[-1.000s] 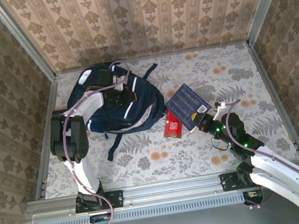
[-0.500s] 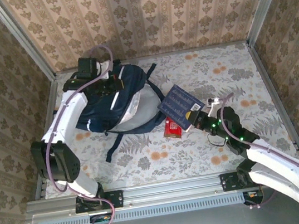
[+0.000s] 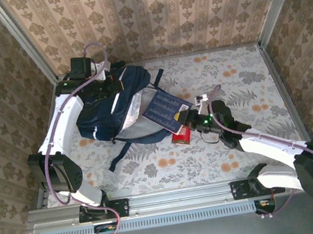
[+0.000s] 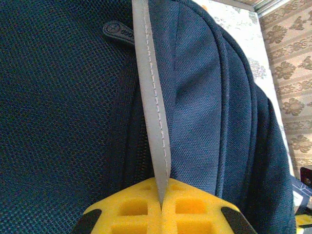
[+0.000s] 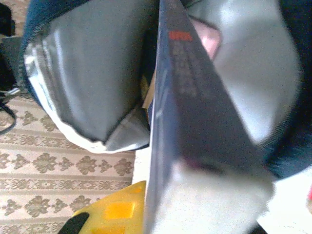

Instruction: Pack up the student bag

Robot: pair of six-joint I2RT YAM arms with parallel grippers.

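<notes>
The student bag, a large navy backpack, lies at the back left with its grey-lined mouth facing right. My left gripper is shut on a grey strap at the bag's top, which is pinched between the yellow pads and holds the top up. My right gripper is shut on a flat navy book, whose far corner reaches the bag's mouth. In the right wrist view the book stands edge-on in front of the grey lining.
A small red packet lies on the floral tablecloth just below the book. Patterned walls and metal rails enclose the table on three sides. One bag strap trails toward the front.
My left gripper has pulled the bag's top up and toward the back left, opening its mouth. My right gripper has carried the book leftward to the bag's mouth.
</notes>
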